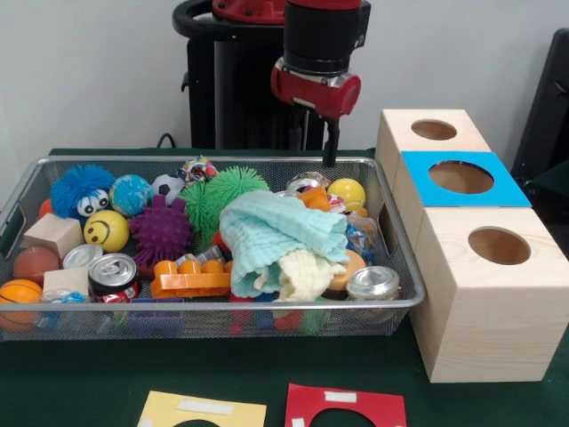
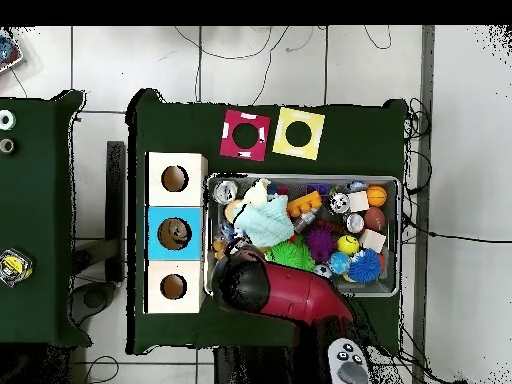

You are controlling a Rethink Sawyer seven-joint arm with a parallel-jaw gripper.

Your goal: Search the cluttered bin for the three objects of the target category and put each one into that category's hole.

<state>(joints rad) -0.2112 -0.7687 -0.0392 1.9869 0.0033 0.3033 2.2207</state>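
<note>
A wire mesh bin [image 1: 402,267] holds a heap of toys: spiky balls, a yellow smiley ball [image 1: 106,229], soda cans [image 1: 113,276], wooden blocks [image 1: 53,234], an orange brick [image 1: 189,282] and a mint cloth [image 1: 284,233] over a cream cloth. Three wooden boxes stand to the bin's right, each with a round hole; the middle one carries a blue card [image 1: 460,179]. My gripper [image 1: 331,158] hangs above the bin's far right corner, next to the farthest box, holding nothing I can see. In the overhead view the red arm [image 2: 262,288] covers it.
A yellow card [image 1: 201,411] and a red card [image 1: 345,407], each with a cut-out hole, lie on the green table in front of the bin. In the overhead view something brownish shows inside the blue-carded hole [image 2: 175,233].
</note>
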